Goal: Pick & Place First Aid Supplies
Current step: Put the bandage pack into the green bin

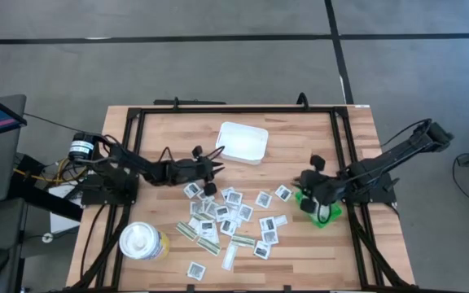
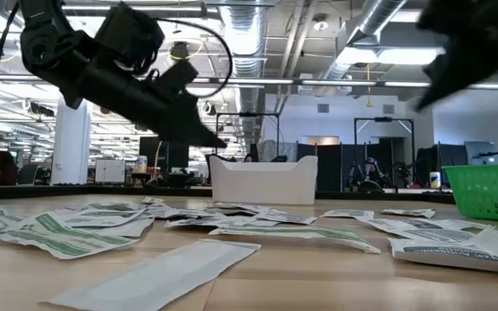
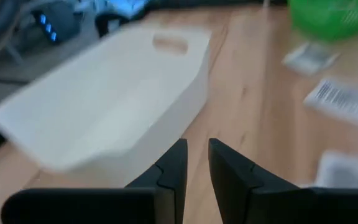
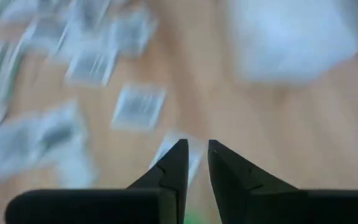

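Mostly white, grey-printed packets [image 1: 233, 220] litter mid-table; left gripper [image 3: 196, 163] and right gripper [image 4: 195, 160] stand slightly parted, empty.

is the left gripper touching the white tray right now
Apart. The left wrist view shows bare wood between the left gripper and the white tray.

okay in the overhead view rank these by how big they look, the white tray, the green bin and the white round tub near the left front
1. White rectangular tray, largest.
2. White round tub, next.
3. Green mesh bin, smallest as seen, but the right gripper covers part of it, so that rank is unsure.
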Available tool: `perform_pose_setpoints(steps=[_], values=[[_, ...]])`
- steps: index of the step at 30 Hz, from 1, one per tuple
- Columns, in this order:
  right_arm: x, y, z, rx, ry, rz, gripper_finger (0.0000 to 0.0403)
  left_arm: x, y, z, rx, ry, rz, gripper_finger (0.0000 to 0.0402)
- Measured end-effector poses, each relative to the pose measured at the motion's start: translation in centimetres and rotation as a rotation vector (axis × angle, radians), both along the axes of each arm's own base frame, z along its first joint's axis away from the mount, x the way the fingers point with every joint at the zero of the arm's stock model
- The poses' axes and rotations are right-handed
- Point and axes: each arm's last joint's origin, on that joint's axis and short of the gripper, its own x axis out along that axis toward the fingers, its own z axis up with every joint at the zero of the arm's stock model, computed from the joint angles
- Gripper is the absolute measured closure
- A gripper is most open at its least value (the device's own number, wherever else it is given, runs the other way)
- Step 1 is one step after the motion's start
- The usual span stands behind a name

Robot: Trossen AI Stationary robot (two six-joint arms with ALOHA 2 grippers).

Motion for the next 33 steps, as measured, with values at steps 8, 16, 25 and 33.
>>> perform_pose_setpoints(steps=[8, 16, 25, 33], values=[[2.3, -0.4, 0.2, -0.092, -0.133, -0.03, 0.0347, -1.3, 2.4, -2.7, -0.134, 0.241, 0.18, 0.0335], [4.1, -1.1, -1.3, -0.205, -0.047, -0.006, 0.0347, -3.4, 2.5, -0.6, -0.132, 0.276, 0.247, 0.0335], [5.9, -2.1, -3.5, -0.251, 0.046, -0.042, 0.0347, -7.1, 2.9, 0.9, -0.325, 0.219, 0.46, 0.0335], [7.1, -2.9, -4.6, -0.253, 0.052, -0.085, 0.0347, -7.8, 3.6, -2.3, -0.424, 0.212, 0.44, 0.031]])
